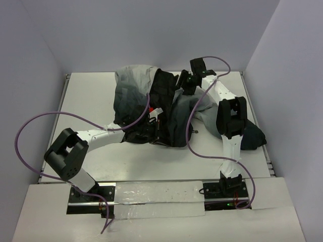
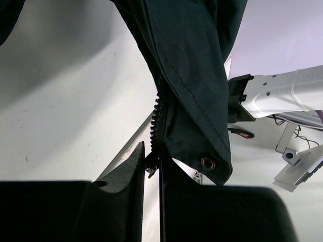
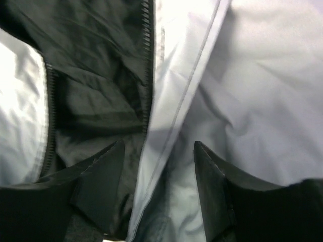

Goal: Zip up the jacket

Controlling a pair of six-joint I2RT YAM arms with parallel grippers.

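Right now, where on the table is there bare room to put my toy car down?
The far-left part of the table is bare, between its left edge and the jacket. Another bare strip runs along the near side, between the jacket and the table's near edge. The middle and right are crowded with the jacket, the left arm and the right arm.

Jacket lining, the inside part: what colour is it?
Black. The jacket lining shows best in the right wrist view.
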